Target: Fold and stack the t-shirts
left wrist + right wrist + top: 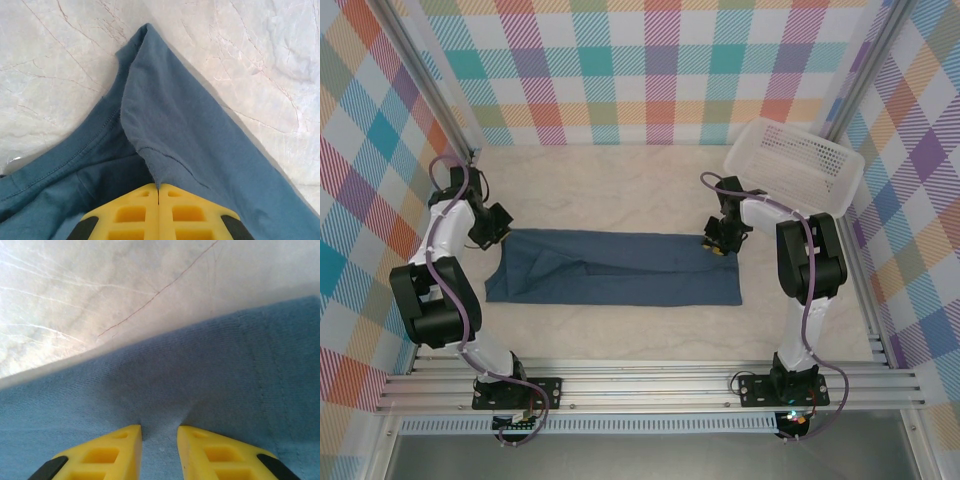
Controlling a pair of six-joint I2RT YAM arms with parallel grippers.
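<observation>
While both arms take the far edge, likely for the next fold | t-shirt (620, 268) lies as a long band on table (620, 180) | left gripper (158, 186) clamped on far-left corner cloth | right gripper (159, 429) part open at far-right edge

I see the t-shirt (620, 270) lying flat across the middle of the surface (620, 190), with the basket (800, 160) behind its right end.

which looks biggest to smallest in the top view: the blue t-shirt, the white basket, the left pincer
1. t-shirt, largest
2. white basket, clearly smaller
3. left pincer, smallest by far
</observation>
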